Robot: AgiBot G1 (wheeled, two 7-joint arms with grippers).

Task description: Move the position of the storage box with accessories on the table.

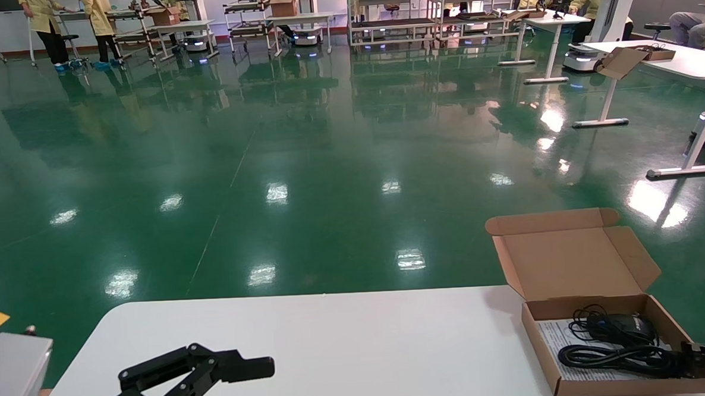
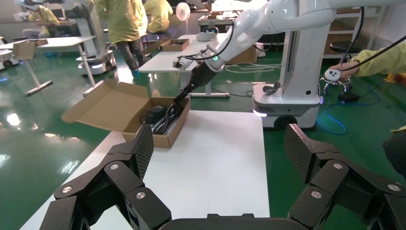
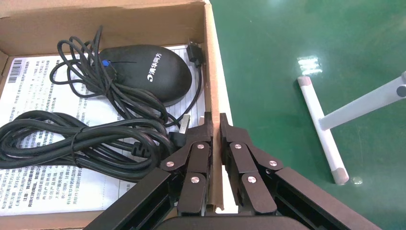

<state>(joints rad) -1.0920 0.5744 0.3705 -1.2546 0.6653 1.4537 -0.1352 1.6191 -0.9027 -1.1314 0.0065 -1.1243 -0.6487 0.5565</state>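
Right gripper pinches the side wall of the cardboard storage box, one finger inside beside the black mouse and coiled cable. Likely light; thin wall may flex, so slide. Left gripper open, well apart.

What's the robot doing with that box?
The robot's right claw is pinching the side wall of an open cardboard box at the right end of the white table. Inside lie a black mouse, a bundled black cable and a printed sheet. The left claw hangs open over the table's left end, holding nothing.
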